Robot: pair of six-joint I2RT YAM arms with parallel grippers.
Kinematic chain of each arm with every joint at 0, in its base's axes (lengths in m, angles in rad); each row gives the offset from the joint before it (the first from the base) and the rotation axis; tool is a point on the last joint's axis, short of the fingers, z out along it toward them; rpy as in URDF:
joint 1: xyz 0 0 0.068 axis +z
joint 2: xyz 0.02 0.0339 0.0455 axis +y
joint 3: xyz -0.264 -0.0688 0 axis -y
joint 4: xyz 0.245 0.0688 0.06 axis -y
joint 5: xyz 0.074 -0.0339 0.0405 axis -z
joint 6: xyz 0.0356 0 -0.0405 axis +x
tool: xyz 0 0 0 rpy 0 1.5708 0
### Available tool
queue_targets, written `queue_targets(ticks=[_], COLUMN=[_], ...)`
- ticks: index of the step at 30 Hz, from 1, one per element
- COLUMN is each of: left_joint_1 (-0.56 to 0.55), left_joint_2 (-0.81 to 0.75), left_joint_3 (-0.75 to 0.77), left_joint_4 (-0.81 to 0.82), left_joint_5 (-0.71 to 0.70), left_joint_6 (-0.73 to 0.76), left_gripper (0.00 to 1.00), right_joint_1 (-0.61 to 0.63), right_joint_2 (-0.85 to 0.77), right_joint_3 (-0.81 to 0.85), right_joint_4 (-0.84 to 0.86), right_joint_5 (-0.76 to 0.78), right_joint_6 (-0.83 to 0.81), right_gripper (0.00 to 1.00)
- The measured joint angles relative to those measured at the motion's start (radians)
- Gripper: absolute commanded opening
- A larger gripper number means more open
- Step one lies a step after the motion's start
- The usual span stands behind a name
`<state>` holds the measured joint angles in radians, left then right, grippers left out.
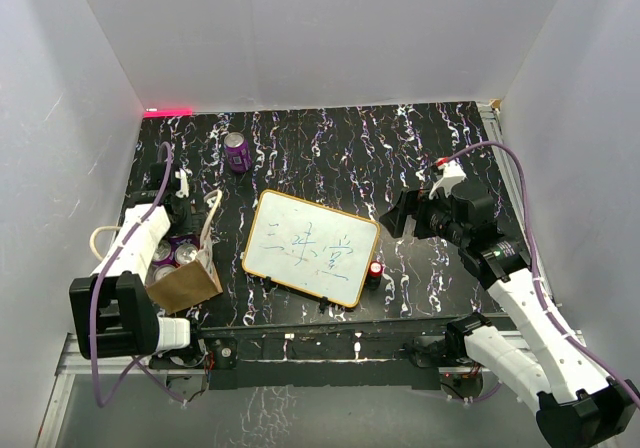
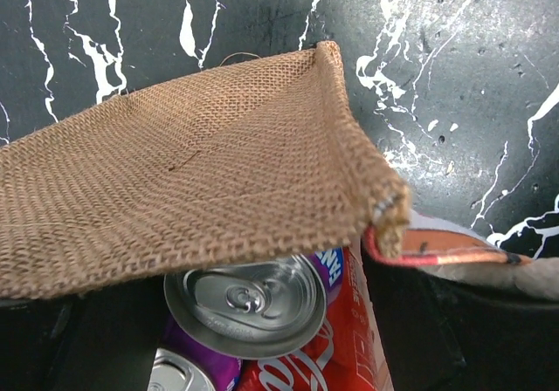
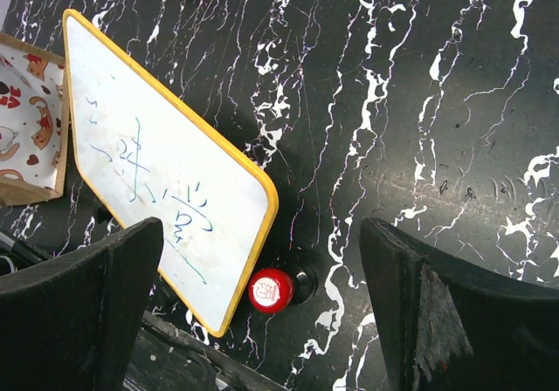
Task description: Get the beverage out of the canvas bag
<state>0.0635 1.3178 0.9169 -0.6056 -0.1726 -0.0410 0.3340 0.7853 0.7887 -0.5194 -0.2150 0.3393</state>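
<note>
Left jaws were open over the bag [image 2: 175, 181], 8 o'clock on the worktop [image 1: 400, 148], cans [image 2: 253, 299] inside. Right jaws were open at 3 o'clock, near the whiteboard [image 3: 166, 190].

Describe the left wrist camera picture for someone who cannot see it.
A tan woven canvas bag fills most of the picture, its cloth wall stretched over drink cans beneath: a purple can with a silver top, a red can beside it. Black, white-veined table lies behind.
</note>
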Motion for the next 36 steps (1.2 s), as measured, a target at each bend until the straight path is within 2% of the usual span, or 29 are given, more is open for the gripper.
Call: queue_targets(ticks=[8,11,19,24,31,36], left_joint_1=[0.001,0.001,0.001,0.001,0.001,0.001], left_joint_2=[0.055,0.087,0.101,0.082,-0.012,-0.09], left_joint_3=[0.001,0.007,0.014,0.016,0.043,0.079], left_joint_4=[0.022,0.026,0.023,-0.003,-0.069,-0.124], left_joint_5=[-0.022,-0.037,-0.052,-0.053,-0.065,-0.088], left_joint_6=[-0.032,-0.06,-0.12,-0.151,-0.212,-0.264], left_gripper=[0.8,0.77,0.54,0.43,0.16,0.04], right_joint_1=[0.008,0.012,0.013,0.013,0.013,0.013], right_joint_2=[-0.016,-0.022,-0.023,-0.023,-0.015,-0.006], right_joint_3=[0.0,0.0,0.0,0.0,0.0,0.0], right_joint_4=[0.0,0.0,-0.001,-0.001,-0.002,-0.003], right_joint_5=[0.011,0.015,0.035,0.037,0.037,0.037], right_joint_6=[0.0,-0.001,-0.002,-0.002,-0.002,-0.002], right_gripper=[0.98,0.98,0.98,0.98,0.98,0.98])
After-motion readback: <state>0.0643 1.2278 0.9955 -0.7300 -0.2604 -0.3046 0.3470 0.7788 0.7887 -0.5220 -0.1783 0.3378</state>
